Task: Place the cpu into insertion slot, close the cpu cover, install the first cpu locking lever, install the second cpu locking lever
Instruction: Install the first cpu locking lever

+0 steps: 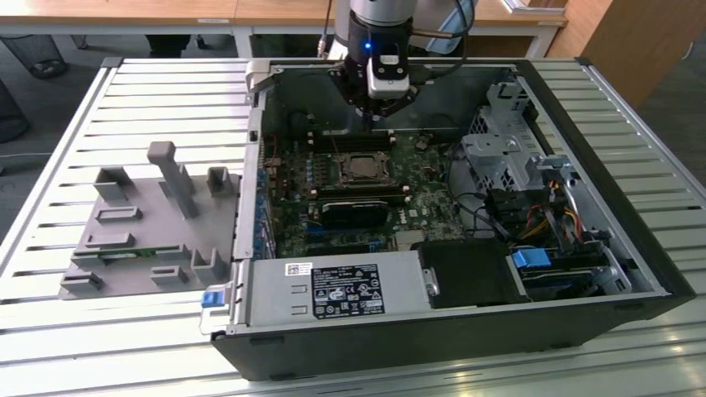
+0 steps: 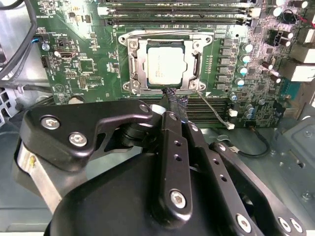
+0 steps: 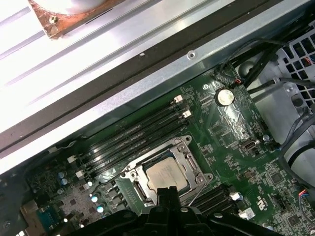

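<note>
The cpu, a small flat square chip with a dull silver-grey metal face, lies just beyond my fingertips. It is seated in the silver-framed insertion slot on the green circuit board. Being square, it has no long axis; its face points up, and its edges run parallel to the long black memory slots beyond it. The thin silvery cpu cover seems to lie flat around it. My gripper has its black fingers pressed together, gripping nothing.
</note>
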Controlling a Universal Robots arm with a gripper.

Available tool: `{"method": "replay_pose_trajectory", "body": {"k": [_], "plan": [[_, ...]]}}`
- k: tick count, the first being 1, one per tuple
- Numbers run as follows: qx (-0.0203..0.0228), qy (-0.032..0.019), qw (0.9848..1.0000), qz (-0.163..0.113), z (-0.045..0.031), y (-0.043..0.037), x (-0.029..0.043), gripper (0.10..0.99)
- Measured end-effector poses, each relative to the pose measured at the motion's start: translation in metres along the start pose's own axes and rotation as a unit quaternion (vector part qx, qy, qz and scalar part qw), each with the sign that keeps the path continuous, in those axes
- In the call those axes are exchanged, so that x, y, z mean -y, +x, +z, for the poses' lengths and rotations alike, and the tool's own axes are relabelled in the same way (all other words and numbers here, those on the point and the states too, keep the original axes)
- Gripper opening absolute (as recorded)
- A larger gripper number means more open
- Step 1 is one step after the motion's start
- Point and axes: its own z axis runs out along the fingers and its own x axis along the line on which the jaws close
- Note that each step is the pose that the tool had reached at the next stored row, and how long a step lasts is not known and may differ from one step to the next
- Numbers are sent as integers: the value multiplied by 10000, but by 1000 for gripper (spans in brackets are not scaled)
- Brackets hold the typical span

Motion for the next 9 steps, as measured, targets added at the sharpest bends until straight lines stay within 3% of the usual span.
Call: {"method": "replay_pose_trajectory", "body": {"k": [9], "plan": [[-8, 4, 9992, -410, 0, 0, 0, 106]]}}
